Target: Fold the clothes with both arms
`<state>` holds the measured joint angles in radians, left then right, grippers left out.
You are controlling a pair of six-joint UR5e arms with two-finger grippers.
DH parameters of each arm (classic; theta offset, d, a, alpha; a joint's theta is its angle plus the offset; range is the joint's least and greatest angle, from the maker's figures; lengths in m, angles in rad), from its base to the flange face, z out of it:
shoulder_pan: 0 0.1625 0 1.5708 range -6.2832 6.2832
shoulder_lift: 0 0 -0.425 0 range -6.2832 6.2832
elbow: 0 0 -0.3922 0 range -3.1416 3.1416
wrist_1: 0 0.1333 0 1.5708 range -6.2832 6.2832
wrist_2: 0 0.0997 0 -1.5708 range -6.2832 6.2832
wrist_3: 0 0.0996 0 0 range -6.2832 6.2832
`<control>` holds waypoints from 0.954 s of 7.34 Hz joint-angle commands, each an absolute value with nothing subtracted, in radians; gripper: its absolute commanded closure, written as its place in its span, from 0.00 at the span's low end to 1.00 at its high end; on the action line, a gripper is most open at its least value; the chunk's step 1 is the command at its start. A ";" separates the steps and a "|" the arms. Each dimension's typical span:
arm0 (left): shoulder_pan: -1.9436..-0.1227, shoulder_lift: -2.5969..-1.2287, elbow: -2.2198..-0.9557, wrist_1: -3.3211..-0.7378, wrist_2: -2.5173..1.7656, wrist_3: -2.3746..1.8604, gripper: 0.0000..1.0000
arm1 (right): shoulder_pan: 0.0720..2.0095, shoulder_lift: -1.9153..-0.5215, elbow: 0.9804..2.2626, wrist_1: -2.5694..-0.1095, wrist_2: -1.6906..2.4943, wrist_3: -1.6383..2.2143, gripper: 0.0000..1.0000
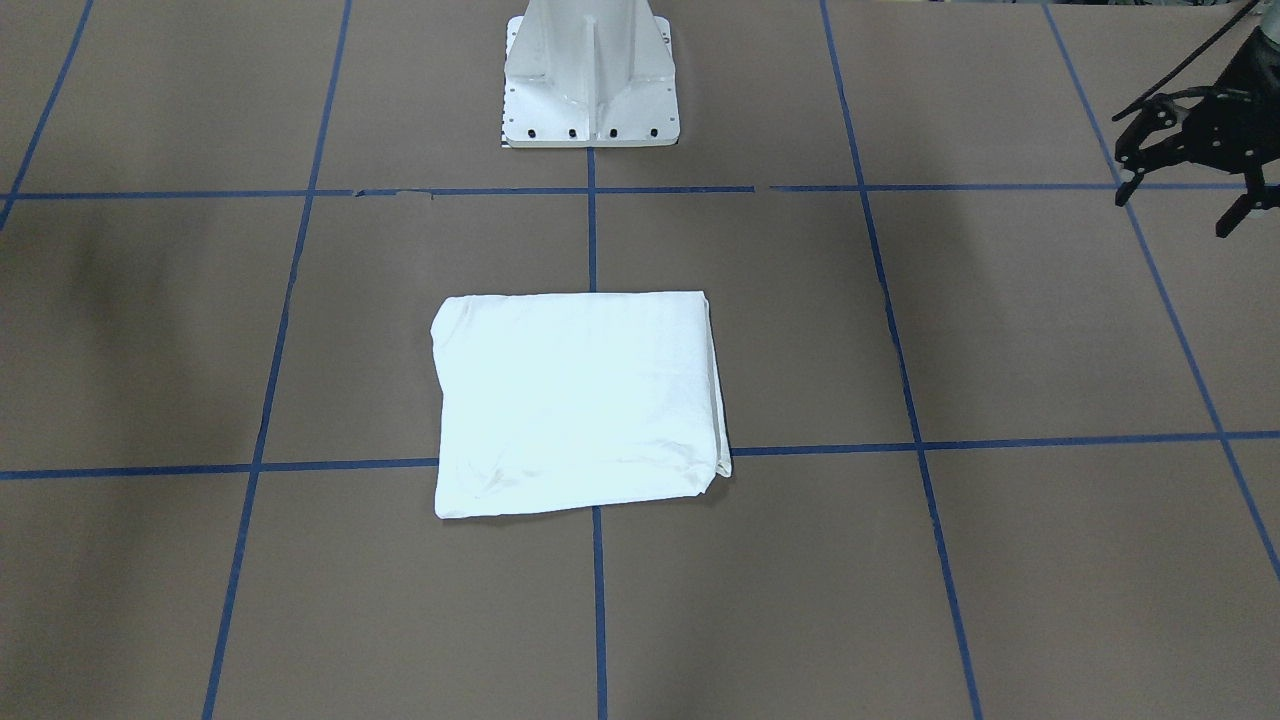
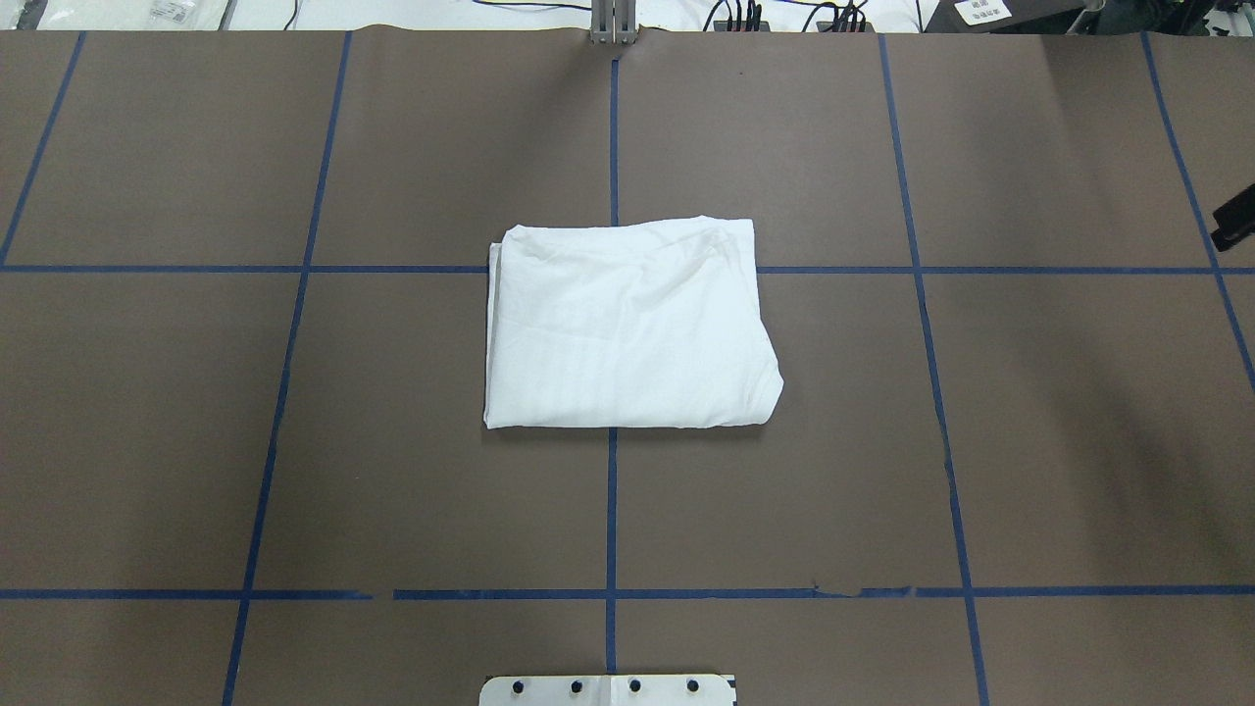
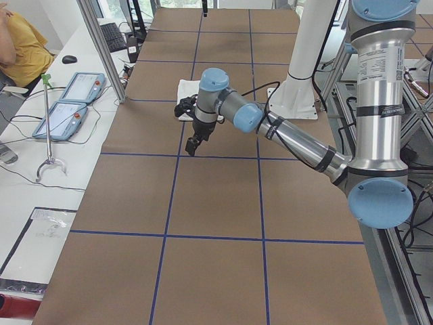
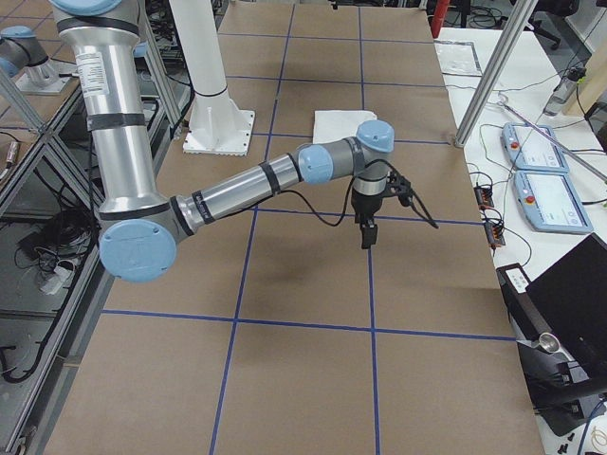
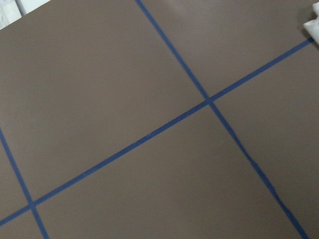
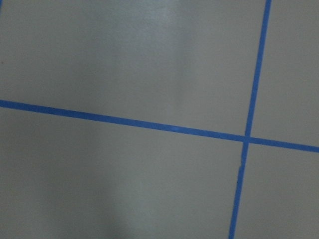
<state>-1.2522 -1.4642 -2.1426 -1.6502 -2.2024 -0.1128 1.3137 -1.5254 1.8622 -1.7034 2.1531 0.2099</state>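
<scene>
**White shirt looks folded: keep both claws clear**

White T-shirt [image 2: 627, 324] lies as a compact rectangle at the centre of the brown worktop [image 2: 196, 441], over a blue tape cross [image 2: 612, 490]. Take 12 o'clock as pointing away from the robot. The left claw [image 1: 1178, 210] hangs at 9 o'clock, well apart from the cloth, fingers spread and holding nothing. The right claw [image 4: 368, 227] hovers at 3 o'clock, also well apart; whether it is open I cannot tell. Folding seems finished, so the step is probably retreat. Lift both arms outward and high, never sweeping low over the stacked layers on the shirt's 9 o'clock edge, which could snag and spring open.
</scene>
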 commanded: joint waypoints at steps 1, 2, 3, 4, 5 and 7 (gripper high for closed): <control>-1.372 -1.424 -2.085 -1.651 -2.241 -0.101 0.00 | 1.394 -1.696 1.856 -1.593 2.234 0.193 0.00; -1.380 -1.404 -2.060 -1.649 -2.299 -0.100 0.00 | 1.438 -1.776 1.861 -1.536 2.297 0.164 0.00; -1.405 -1.361 -2.046 -1.660 -2.319 -0.098 0.00 | 1.480 -1.864 1.862 -1.479 2.302 0.087 0.00; -1.420 -1.327 -2.040 -1.660 -2.321 -0.100 0.00 | 1.514 -1.902 1.861 -1.480 2.303 0.069 0.00; -1.439 -1.316 -2.027 -1.652 -2.339 -0.100 0.00 | 1.523 -1.914 1.862 -1.479 2.296 0.069 0.00; -1.465 -1.249 -1.999 -1.651 -2.383 -0.100 0.00 | 1.523 -1.916 1.859 -1.476 2.293 0.069 0.00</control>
